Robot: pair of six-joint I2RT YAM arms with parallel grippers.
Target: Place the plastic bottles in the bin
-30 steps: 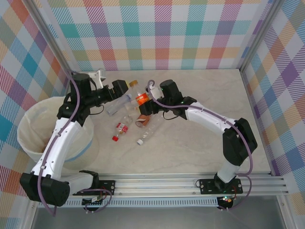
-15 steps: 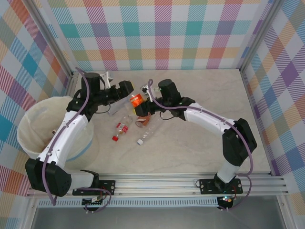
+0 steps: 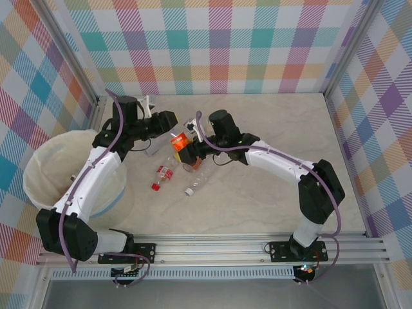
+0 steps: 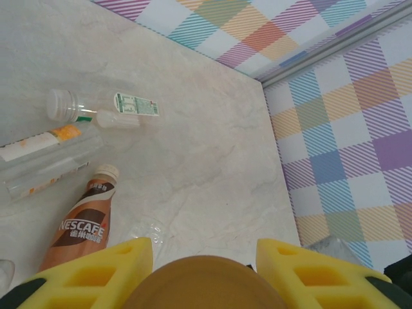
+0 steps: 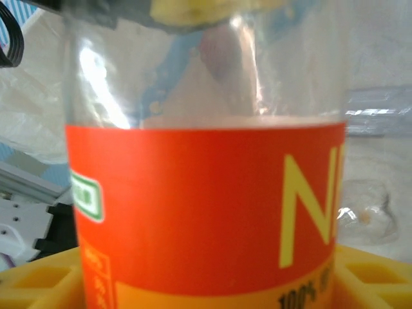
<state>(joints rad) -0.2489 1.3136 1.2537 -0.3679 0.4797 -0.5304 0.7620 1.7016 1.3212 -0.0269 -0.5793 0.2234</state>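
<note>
Rail: a ribbed aluminium rail runs along the near edge, with both arm bases bolted to it.
Bin: the bin is a wide round bucket at the near left, far broader than any bottle. It is lined with a crinkled translucent white bag. The left arm's white link crosses above it, and I cannot make out what lies inside.
Table: the table has a smooth, pale, marbled top.
Loose bottles: all lie on their sides mid-table. There is a red-labelled bottle with a red cap, and just right of it a clear bottle with a white cap. The left wrist view shows a brown Nescafé bottle with a cream cap, and farther off a green-labelled bottle of thin clear plastic.
Held bottle: the orange-labelled bottle has a clear cylindrical wall and a glossy label. It is raised off the table between the two arms, apart from the bin.
Right gripper: the right gripper is opening around the labelled body, a yellow foam pad on each side.
Left gripper: the left gripper has a yellow ribbed pad on each side of the bottle's dull orange cap. Whether they are squeezing it, I cannot tell.
Walls: the walls are pastel checked panels behind and to both sides.
</note>
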